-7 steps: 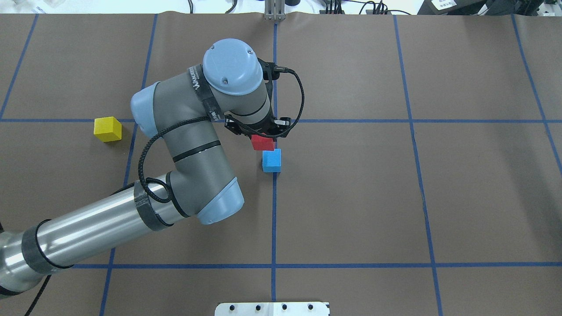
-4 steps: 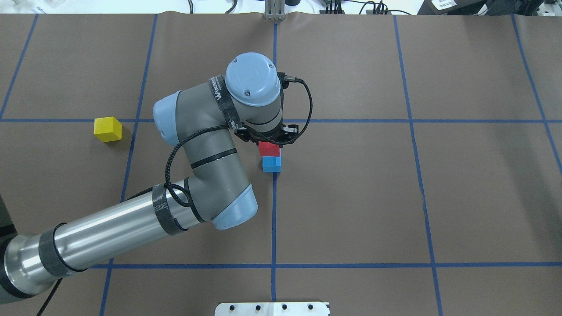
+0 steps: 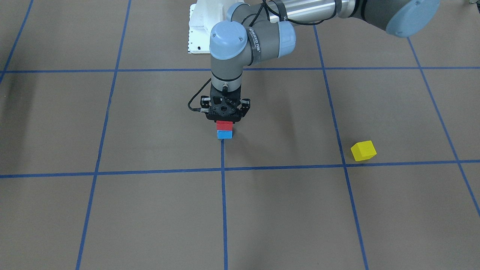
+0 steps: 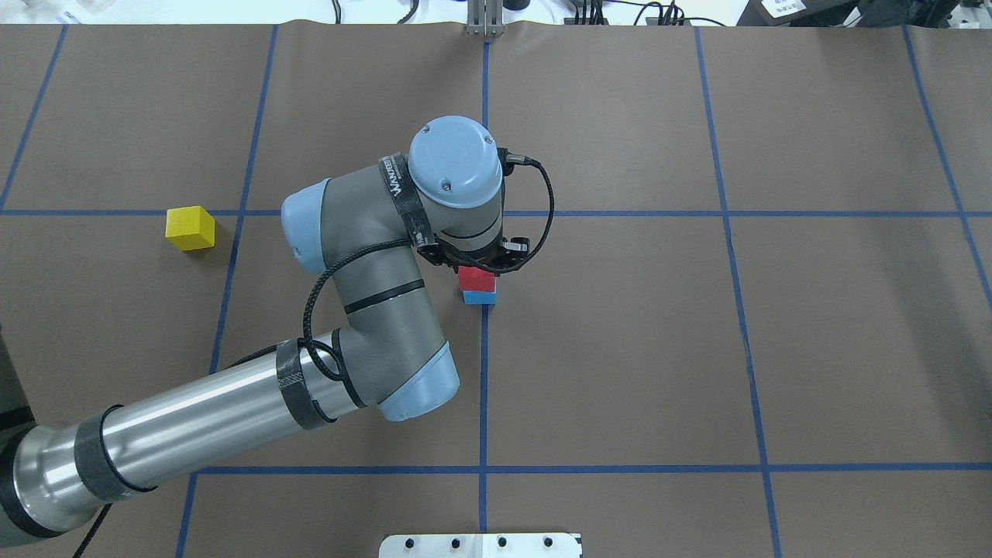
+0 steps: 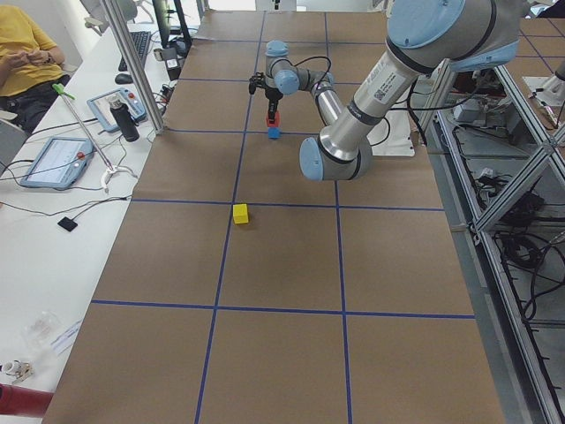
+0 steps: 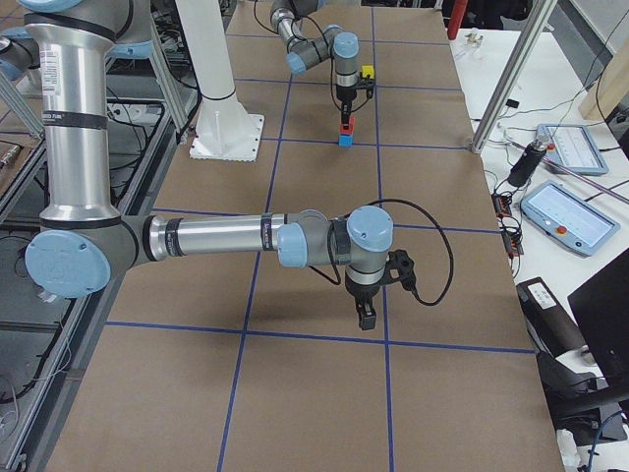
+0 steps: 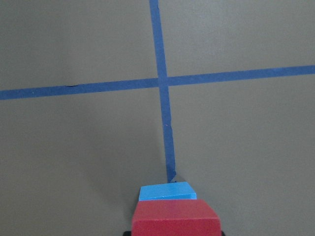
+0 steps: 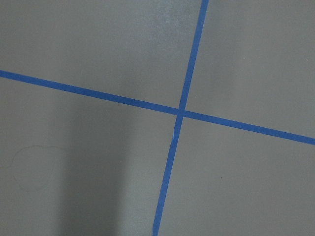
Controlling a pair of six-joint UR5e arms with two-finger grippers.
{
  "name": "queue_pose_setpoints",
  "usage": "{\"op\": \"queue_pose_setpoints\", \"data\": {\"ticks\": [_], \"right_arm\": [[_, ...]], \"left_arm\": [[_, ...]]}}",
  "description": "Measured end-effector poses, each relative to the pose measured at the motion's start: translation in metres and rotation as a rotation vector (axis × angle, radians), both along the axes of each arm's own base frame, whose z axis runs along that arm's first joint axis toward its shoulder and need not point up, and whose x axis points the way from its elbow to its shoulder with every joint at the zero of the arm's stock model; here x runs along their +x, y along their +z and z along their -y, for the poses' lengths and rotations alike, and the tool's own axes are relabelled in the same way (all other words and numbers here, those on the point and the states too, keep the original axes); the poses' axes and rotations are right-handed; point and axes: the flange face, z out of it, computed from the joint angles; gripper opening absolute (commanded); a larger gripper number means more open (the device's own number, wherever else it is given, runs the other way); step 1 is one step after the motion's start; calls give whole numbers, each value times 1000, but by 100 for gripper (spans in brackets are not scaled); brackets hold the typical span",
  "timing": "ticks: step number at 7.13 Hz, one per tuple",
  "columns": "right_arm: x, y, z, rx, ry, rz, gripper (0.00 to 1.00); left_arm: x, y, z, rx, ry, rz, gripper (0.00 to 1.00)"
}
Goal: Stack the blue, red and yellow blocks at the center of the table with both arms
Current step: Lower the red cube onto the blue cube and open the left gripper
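My left gripper (image 3: 225, 120) is shut on the red block (image 3: 224, 124) and holds it directly over the blue block (image 3: 224, 134) near the table's centre. The two look stacked; I cannot tell whether they touch. The overhead view shows the red block (image 4: 476, 277) covering most of the blue block (image 4: 480, 297). The left wrist view shows the red block (image 7: 174, 220) in front of the blue one (image 7: 166, 191). The yellow block (image 4: 189, 228) lies alone far to the left. My right gripper (image 6: 366, 315) shows only in the exterior right view; I cannot tell if it is open.
Brown table cover with blue tape grid lines (image 4: 483, 372). The robot's white base plate (image 3: 198, 26) is at the table's edge. My right arm hangs low over the table's right end (image 6: 295, 241). Tablets and an operator are beside the table in the side views.
My left arm has swung right and toward the robot, carrying the red block from beside the blue block to directly over it and lower.
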Motion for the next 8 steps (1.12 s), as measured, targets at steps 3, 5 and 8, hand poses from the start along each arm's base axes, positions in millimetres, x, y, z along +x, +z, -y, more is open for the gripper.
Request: {"op": "queue_pose_setpoints", "data": {"ticks": [3,5,8], "right_arm": [[0,-1,1,0,1,0,99],[0,0,0,0,1,0,99],[0,-1,1,1,0,0,99]], "left_arm": [[2,0,-1,3,-3,4,7],[1,0,-1,2,-5,5,7],[1,1,0,-26,-29,3,24]]}}
